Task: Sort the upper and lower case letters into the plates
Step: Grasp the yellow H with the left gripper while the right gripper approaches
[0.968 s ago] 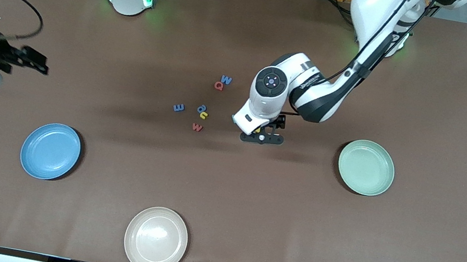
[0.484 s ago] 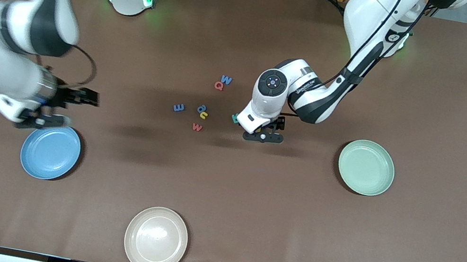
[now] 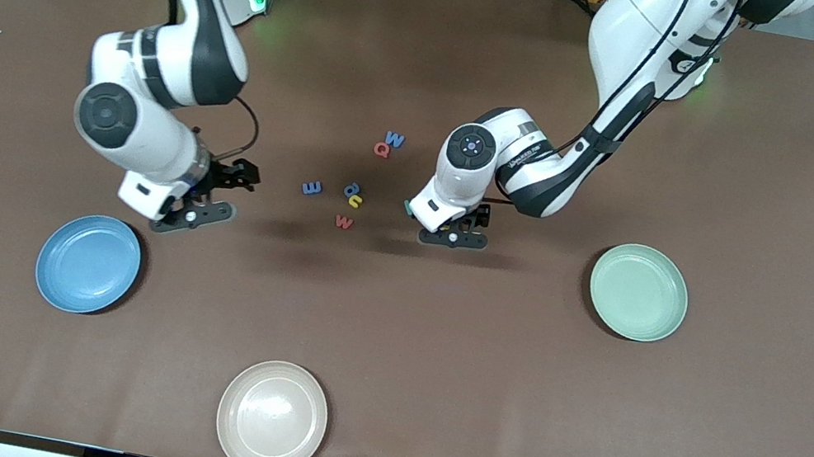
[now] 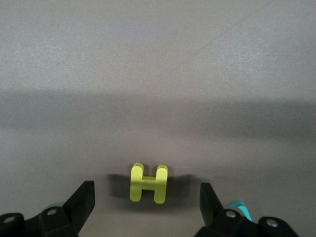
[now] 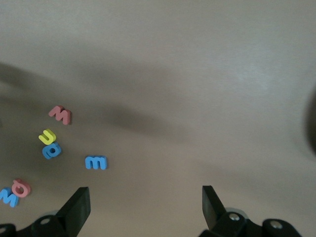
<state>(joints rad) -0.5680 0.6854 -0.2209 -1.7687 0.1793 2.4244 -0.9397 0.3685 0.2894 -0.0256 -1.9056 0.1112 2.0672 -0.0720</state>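
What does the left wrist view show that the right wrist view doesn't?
Only the left wrist view: a small yellow letter H lying between the open left claw, plus a teal letter's edge by one finger. Only the right wrist view: a blue letter m, a red w, a yellow u and others, ahead of the open right claw. Both: the brown table.

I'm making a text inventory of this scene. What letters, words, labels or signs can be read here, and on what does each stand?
"H": yellow toy letter, between the open left gripper fingers.
"W": blue toy letter.
"Q": red toy letter.
"m": blue toy letter.
"w": red toy letter.
"a": blue toy letter.
"u": yellow toy letter.
Teal letter: mostly hidden, unreadable.
Print on the left arm: too small.
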